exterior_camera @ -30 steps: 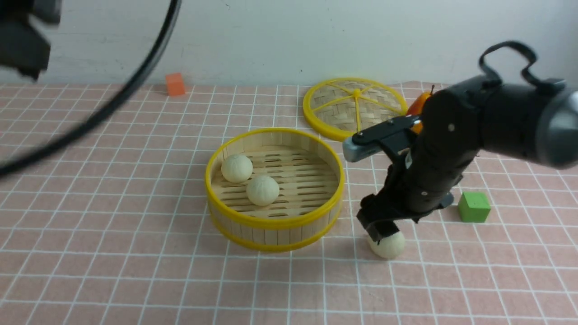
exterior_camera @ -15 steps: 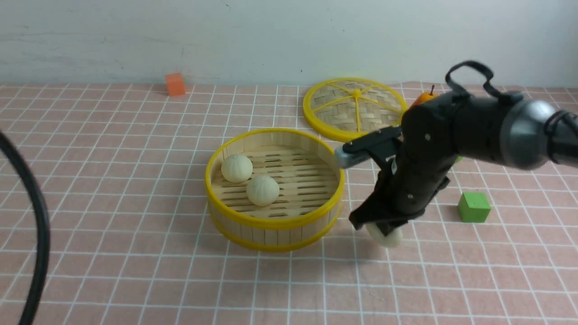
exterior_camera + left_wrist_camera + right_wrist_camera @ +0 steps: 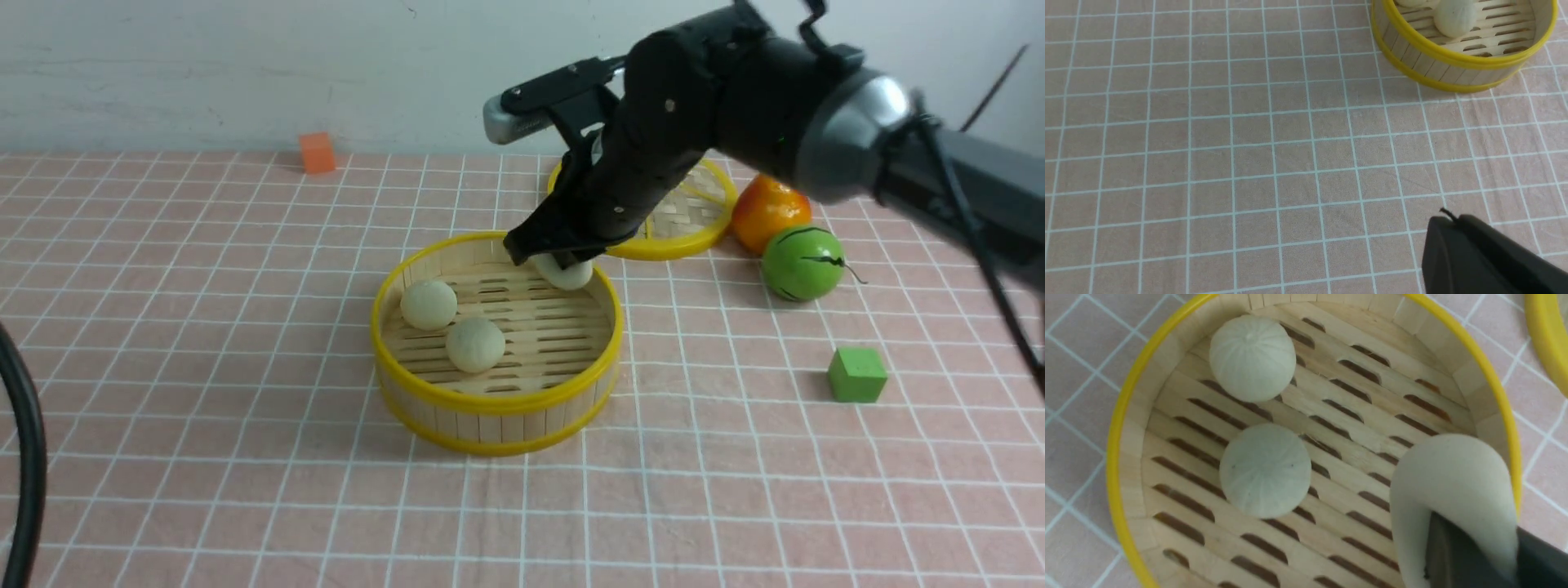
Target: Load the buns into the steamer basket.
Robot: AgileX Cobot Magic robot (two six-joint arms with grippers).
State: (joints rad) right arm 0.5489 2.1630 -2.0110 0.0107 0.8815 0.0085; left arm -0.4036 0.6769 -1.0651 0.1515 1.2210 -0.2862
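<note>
Right wrist view: right gripper (image 3: 560, 258) clamps 1 bun (image 3: 1449, 477) just inside steamer basket's (image 3: 1118, 428) rim, bare slats below.

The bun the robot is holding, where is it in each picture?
Front view: the bun hangs under the right gripper, over the edge of the basket.
Left wrist view: not in it.
Right wrist view: big, close, by the basket wall.
Shared landmark: the basket's yellow rim.

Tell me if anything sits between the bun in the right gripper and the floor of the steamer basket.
Nothing visible does. The held bun hangs in the right gripper above bare slats near the far right wall of the steamer basket. The other two buns lie apart from it, toward the left.
</note>
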